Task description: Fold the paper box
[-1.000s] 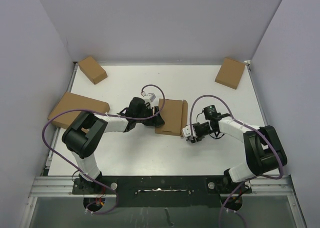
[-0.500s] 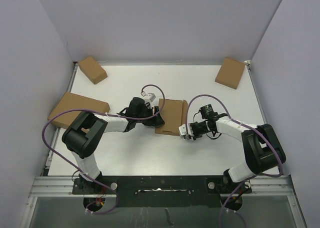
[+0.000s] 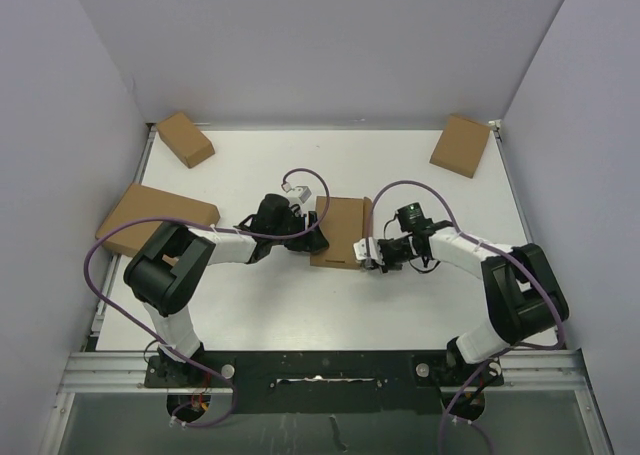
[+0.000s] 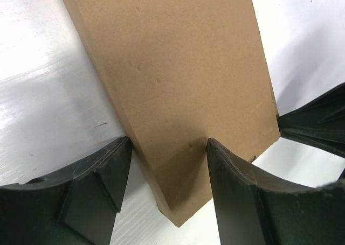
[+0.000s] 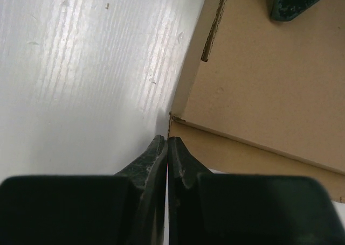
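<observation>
The paper box [image 3: 340, 231] is a shallow rectangle of plain brown corrugated cardboard, folded shut with its lid panel down. It lies flat on the white worktop [image 3: 400, 175] at mid-table, its long sides running from near to far and turned slightly off square. The top face is smooth apart from a few small dents. In the right wrist view a narrow slot [image 5: 214, 24] is cut into the lid close to one edge, and a thin side wall shows below the lid's rim. One corner sits between the spread jaws of the left gripper [image 4: 167, 148]. Another corner lies just beside the closed tips of the right gripper [image 5: 167, 140].
</observation>
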Motion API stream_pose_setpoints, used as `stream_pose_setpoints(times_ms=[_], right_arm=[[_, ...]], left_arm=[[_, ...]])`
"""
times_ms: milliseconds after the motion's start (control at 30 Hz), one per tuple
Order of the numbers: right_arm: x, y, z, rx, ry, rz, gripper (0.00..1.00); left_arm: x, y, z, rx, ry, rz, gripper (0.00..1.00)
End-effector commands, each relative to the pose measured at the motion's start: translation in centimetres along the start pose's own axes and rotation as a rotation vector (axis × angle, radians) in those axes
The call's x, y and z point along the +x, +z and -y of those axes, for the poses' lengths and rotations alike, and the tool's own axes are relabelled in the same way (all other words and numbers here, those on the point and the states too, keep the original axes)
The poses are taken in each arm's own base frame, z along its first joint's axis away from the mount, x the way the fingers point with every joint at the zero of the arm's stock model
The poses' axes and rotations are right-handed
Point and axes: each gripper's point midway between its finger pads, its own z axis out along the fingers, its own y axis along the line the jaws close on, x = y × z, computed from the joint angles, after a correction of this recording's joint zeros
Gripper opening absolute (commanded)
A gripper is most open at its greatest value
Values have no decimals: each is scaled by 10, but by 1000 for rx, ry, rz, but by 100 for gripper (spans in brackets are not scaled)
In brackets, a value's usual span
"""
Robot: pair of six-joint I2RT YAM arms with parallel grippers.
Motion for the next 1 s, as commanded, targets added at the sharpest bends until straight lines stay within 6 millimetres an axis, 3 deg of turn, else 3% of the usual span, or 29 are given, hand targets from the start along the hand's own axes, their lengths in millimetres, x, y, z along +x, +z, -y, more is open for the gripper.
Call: stream_pose_setpoints(times_ms=[0,500,967], right_arm=[[-11,-3,22,30,23,10,0],[2,-2,11,-63,183,-6,0],[-7,-4,28,-12,303,7,0]], left_arm=[[-10,-4,10,29,19,13,56],[-8,-5,3,11,1,10,56],[-10,-6,6,27,9,14,56]])
